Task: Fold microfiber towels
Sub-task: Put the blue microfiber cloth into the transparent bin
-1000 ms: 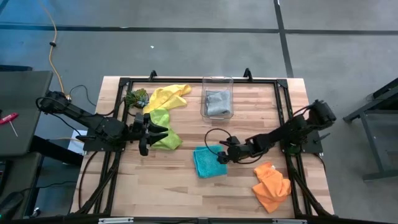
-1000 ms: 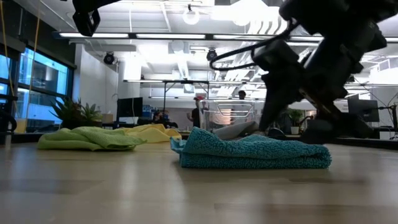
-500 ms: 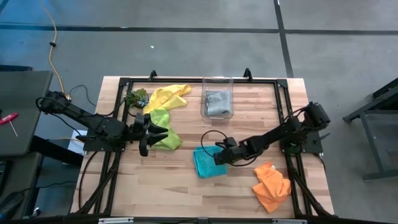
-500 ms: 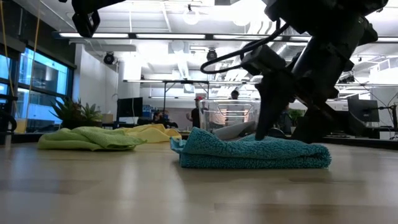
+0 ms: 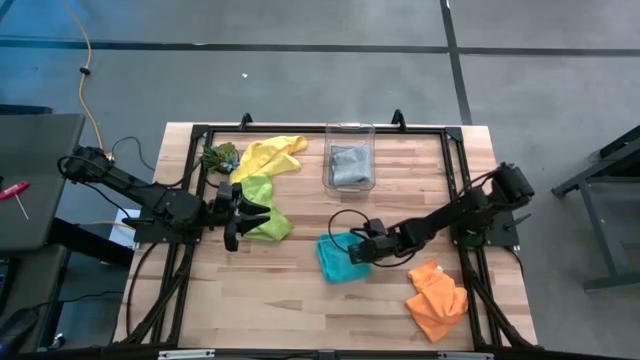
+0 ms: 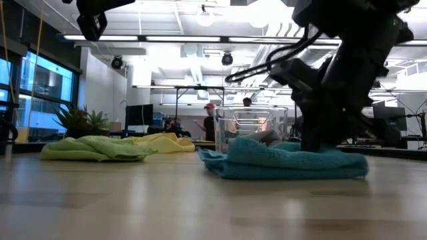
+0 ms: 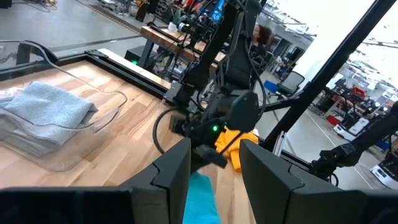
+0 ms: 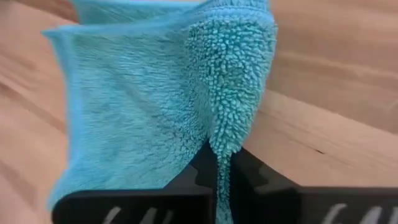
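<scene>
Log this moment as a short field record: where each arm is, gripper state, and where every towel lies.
right gripper: shut on the teal towel, pinching its edge, mid-table
left gripper: open, raised over the lime green towel, holding nothing
yellow towel: crumpled at the far left, beside the leafy clump
grey towel: inside the clear plastic box
orange towel: crumpled, near right of the table

teal towel [image 8: 143, 106] fills view, folded, looped pile outward | fold edge pinched between dark fingers [image 8: 186, 180] of right gripper [image 8: 219, 177] | lies on wooden table [image 8: 336, 93]
</scene>
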`<state>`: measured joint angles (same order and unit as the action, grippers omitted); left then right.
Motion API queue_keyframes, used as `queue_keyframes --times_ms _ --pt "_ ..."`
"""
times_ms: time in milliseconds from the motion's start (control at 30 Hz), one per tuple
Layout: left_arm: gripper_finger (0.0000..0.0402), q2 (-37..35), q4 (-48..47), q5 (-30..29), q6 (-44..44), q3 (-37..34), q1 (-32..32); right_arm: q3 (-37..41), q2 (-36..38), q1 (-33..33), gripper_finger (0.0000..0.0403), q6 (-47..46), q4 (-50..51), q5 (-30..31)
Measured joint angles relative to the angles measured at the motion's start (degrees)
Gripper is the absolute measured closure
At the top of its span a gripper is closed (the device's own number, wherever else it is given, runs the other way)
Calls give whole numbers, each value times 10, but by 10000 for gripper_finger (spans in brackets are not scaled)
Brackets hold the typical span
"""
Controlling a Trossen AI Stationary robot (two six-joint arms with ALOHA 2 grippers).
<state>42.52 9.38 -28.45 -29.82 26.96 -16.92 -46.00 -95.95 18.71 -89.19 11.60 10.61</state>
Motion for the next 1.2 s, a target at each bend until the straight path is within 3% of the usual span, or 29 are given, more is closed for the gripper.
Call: queue_keyframes --times_ms 233,500,667,833,1000,1200 --pt "273 0 -11 22 0 0 0 -1 103 0 401 12 93 34" --pt "273 0 -7 26 -1 0 0 -4 270 -4 402 52 114 66" --pt "273 0 -5 26 -2 0 0 -51 342 -40 402 111 167 93" --pt "273 0 17 25 -8 0 0 -140 344 -122 403 228 238 86" --pt "273 0 22 25 -11 0 0 -208 323 -242 403 359 255 29" --pt "273 0 26 25 -20 0 0 -213 275 -374 403 429 239 -43"
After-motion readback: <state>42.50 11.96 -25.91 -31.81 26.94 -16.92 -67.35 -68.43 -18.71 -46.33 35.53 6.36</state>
